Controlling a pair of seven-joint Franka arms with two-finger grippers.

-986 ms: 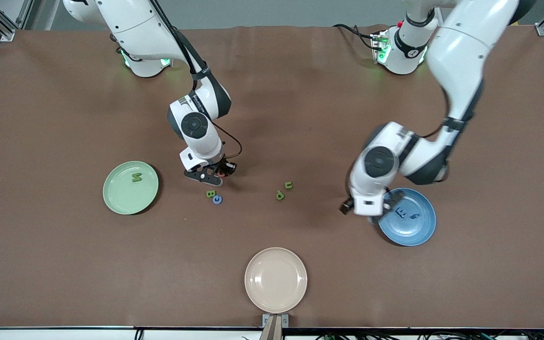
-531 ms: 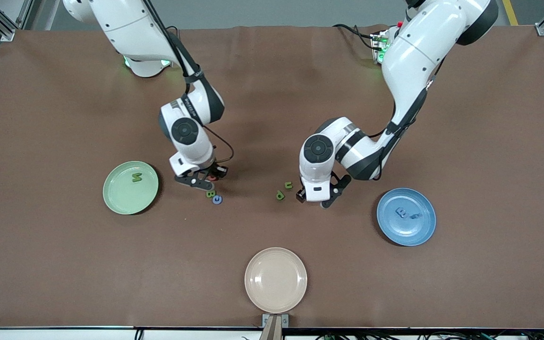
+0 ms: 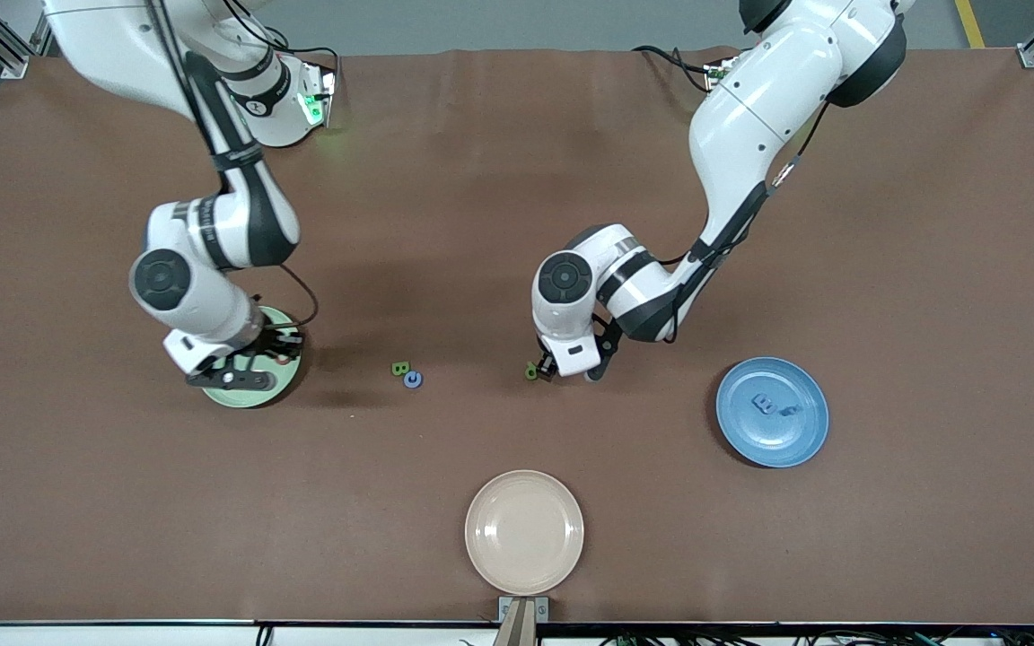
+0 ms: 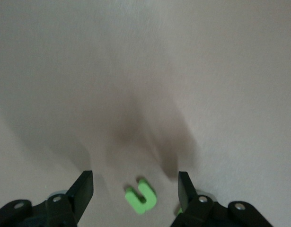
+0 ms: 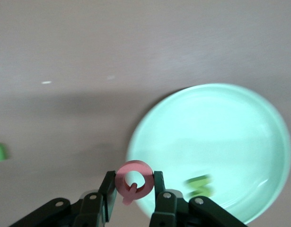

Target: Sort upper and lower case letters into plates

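My right gripper (image 5: 134,179) is shut on the pinkish-red letter Q (image 5: 133,166) and holds it up over the rim of the mint green plate (image 5: 216,137), which bears one green letter (image 5: 199,185). In the front view this gripper (image 3: 239,370) covers most of that plate (image 3: 252,397). My left gripper (image 4: 135,183) is open, low over the table, with a green letter u (image 4: 141,196) between its fingers. In the front view it (image 3: 562,366) stands beside a green letter (image 3: 531,371). The blue plate (image 3: 773,431) holds two blue letters (image 3: 762,403).
A green B (image 3: 400,368) and a blue C (image 3: 413,379) lie together on the table between the two grippers. A beige plate (image 3: 524,531) sits near the table's front edge. A brown mat (image 3: 517,179) covers the table.
The right arm has carried the pinkish-red letter from beside the B and C to over the mint green plate. The left arm has swung from the blue plate to the green letters.
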